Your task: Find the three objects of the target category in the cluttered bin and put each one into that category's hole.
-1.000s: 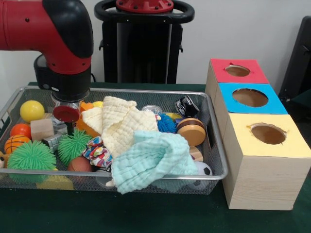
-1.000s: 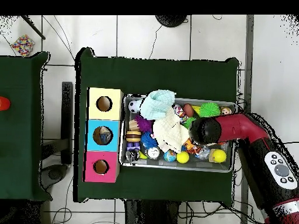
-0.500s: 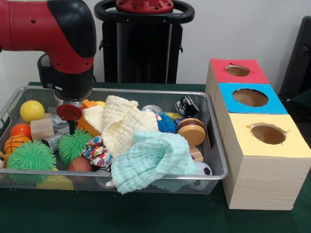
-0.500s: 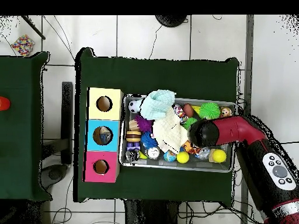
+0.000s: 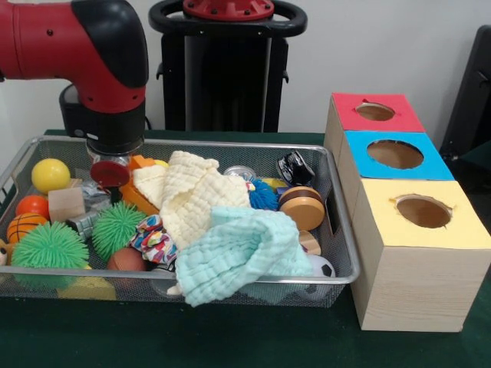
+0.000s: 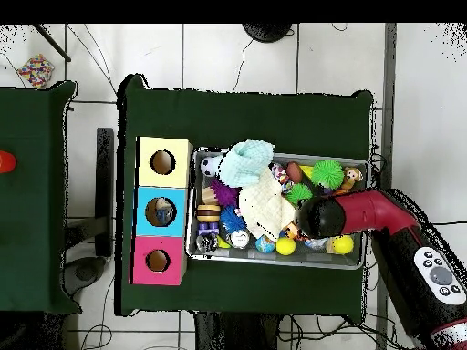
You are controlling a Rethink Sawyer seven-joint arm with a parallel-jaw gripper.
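With the gripper low over the bin's crowded far-left corner, its opening untellable, it could snag the yellow cloth.

Pale wall behind — white tiled floor around the green-covered table.

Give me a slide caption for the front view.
Red and black arm above silver wire-mesh bin of toys and cloths, beside three wooden boxes.
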